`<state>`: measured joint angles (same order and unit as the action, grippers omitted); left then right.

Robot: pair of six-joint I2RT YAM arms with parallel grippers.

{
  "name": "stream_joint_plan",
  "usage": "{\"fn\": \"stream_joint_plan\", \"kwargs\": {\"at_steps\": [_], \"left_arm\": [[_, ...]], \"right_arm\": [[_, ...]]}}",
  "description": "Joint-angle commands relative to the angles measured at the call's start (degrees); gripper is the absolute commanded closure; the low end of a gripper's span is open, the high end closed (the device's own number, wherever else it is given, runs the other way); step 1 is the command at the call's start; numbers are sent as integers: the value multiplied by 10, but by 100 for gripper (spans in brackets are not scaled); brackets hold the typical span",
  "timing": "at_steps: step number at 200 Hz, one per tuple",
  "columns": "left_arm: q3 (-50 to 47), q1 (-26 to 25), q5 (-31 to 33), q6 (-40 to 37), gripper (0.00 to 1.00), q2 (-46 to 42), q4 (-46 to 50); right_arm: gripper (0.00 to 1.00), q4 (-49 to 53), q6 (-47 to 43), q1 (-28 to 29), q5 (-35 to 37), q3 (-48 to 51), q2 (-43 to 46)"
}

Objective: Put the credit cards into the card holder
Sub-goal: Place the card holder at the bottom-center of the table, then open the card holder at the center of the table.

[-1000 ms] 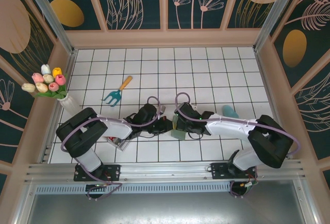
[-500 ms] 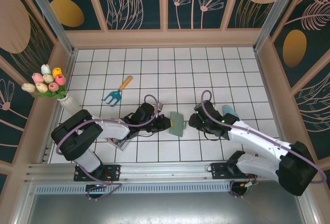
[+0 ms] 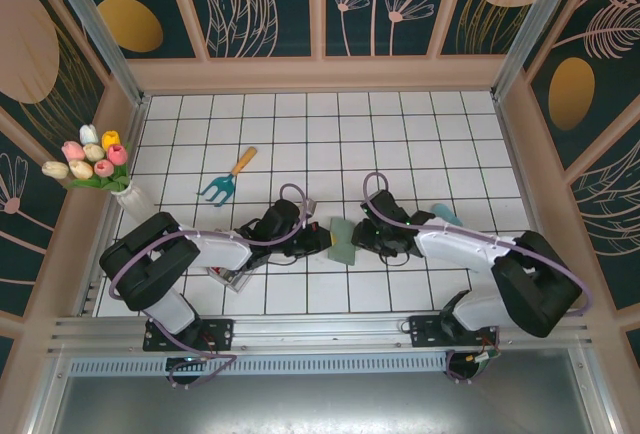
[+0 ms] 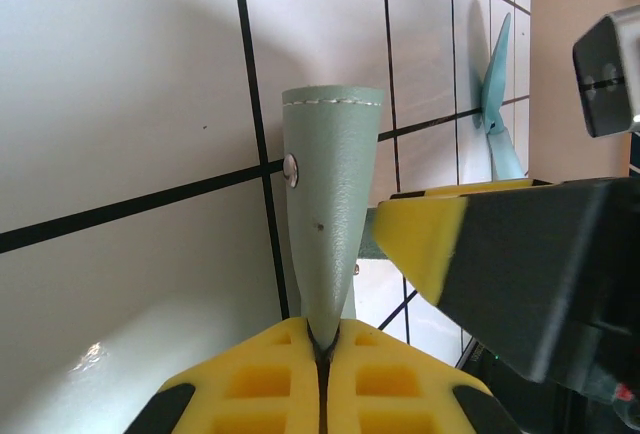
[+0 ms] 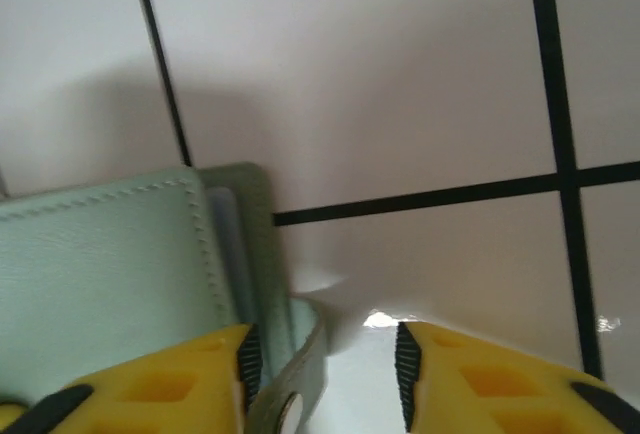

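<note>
Left tool [image 4: 322,342] clamps card holder [image 4: 330,204]

left pincer [image 4: 320,346] clamped shut, right pincer [image 5: 322,352] seemingly parted

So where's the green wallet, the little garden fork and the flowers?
wallet [image 3: 343,242]: top view, middle of its green cover.
fork [image 3: 228,177]: top view, neck between teal tines and orange handle.
flowers [image 3: 90,157]: top view, middle of the bunch.
</note>
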<state>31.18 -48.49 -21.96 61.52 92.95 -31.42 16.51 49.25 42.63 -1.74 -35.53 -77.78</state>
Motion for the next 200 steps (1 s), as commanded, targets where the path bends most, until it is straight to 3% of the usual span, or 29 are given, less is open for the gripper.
{"fn": "stream_joint_plan", "kwargs": {"at_steps": [1,9,18,38,85,111,200], "left_arm": [[10,3,8,-14,90,-1,16],[12,3,16,-17,85,-1,29],[14,3,30,-22,73,-3,50],[28,3,56,-36,48,-6,102],[71,3,99,-72,30,-42,189],[96,3,96,-89,28,-41,209],[111,3,87,-90,30,-15,225]], "right_arm": [[74,29,-23,-1,24,-12,10],[83,31,-28,-4,24,-11,20],[91,30,-35,-7,24,-11,35],[96,29,-54,-10,10,-15,68],[96,-30,-77,-14,-71,-17,142],[95,-62,-81,-17,-115,-17,154],[94,-85,-75,-18,-147,-16,136]]}}
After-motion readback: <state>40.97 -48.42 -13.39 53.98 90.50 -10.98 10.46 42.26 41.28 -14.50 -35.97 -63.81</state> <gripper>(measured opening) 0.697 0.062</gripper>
